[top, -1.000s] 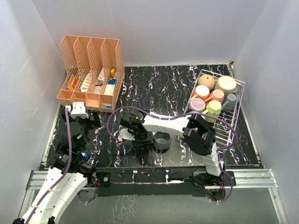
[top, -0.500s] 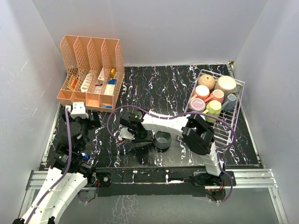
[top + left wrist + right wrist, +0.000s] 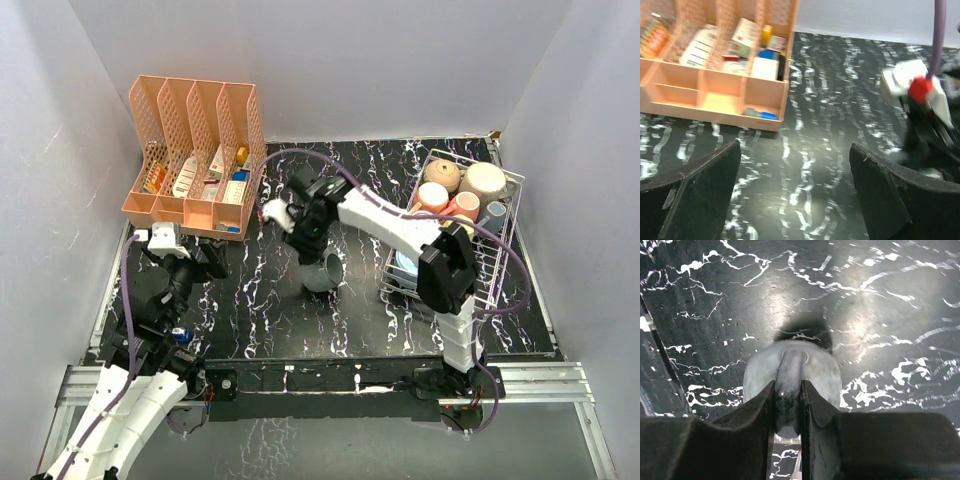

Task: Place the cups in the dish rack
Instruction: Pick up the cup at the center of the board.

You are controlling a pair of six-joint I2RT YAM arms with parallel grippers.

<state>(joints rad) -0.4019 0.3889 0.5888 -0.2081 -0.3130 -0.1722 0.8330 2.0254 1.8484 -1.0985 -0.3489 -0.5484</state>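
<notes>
**Right end effector [image 3: 788, 390] holding a grey mug [image 3: 822, 372] over the table [image 3: 250, 300]**

A black table veined with white fills the scene. At its far right corner sits the silver wire dish rack [image 3: 492, 272], with several cups [image 3: 484, 180] inside it, tan, cream, pink and light blue among them. At the far left stands a peach slotted organizer [image 3: 195, 150]. Near the table's middle, the right end effector is pinched tight on the grey mug's handle. The mug hangs tilted and seems lifted off the surface, well apart from the rack. The left end effector [image 3: 795, 147] is spread wide near the organizer, holding nothing.
</notes>
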